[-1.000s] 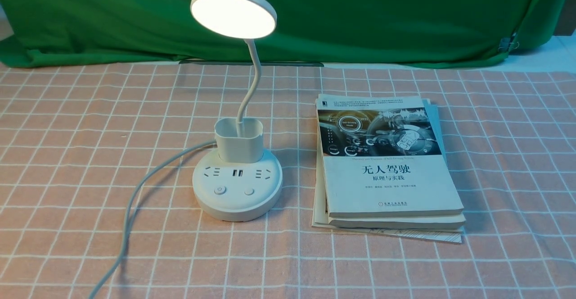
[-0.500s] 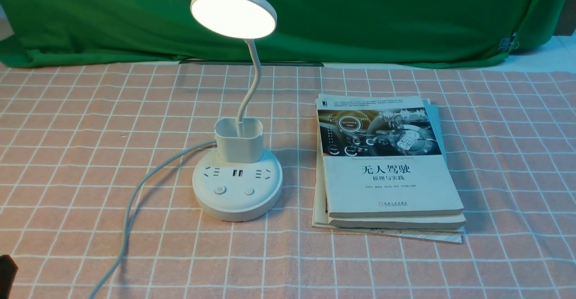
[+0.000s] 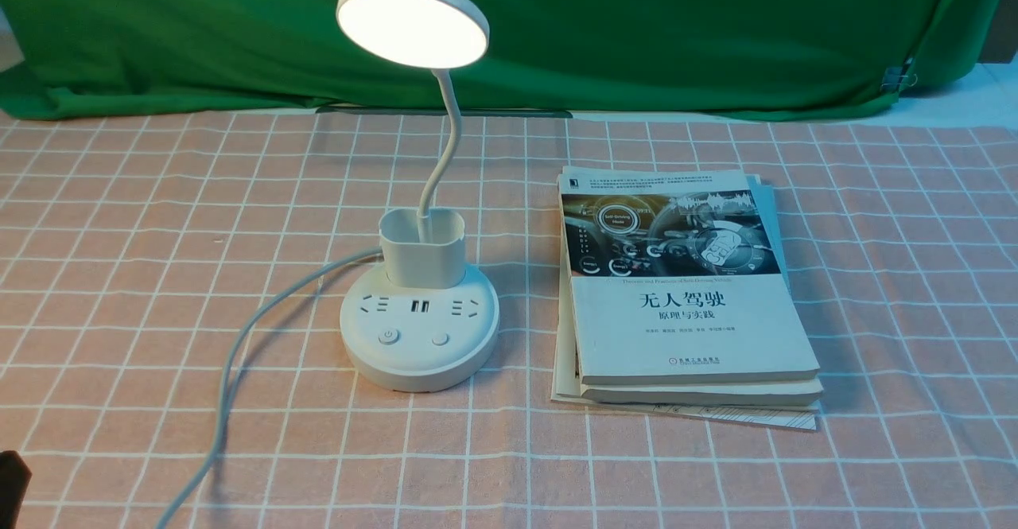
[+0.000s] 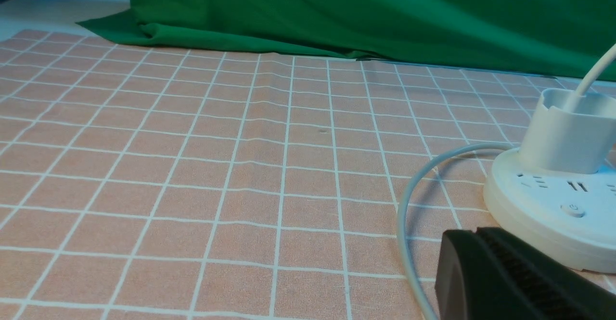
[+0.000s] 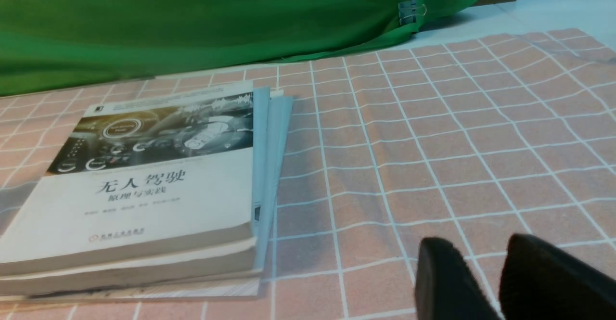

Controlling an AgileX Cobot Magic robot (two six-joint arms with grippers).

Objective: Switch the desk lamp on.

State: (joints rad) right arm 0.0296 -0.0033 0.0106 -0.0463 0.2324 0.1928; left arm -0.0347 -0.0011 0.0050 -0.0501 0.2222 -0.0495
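Note:
The white desk lamp stands left of centre on the checked cloth. Its round disc head (image 3: 412, 24) glows brightly. Its base (image 3: 419, 346) has sockets, a power button (image 3: 387, 336) and a second button (image 3: 440, 339), with a cup holder (image 3: 421, 249) behind them. The grey cord (image 3: 231, 370) runs off to the front left. My left gripper (image 4: 475, 232) is shut and empty, raised over the table, well to the front left of the base (image 4: 544, 214). Only its dark tip (image 3: 12, 477) shows in the front view. My right gripper (image 5: 481, 245) is open and empty over bare cloth, right of the books.
A stack of books (image 3: 684, 298) lies right of the lamp and also shows in the right wrist view (image 5: 139, 180). A green cloth backdrop (image 3: 636, 28) hangs along the far edge of the table.
The dark tip of my left gripper has come into the bottom left corner of the front view. The lamp stays lit and nothing else has moved.

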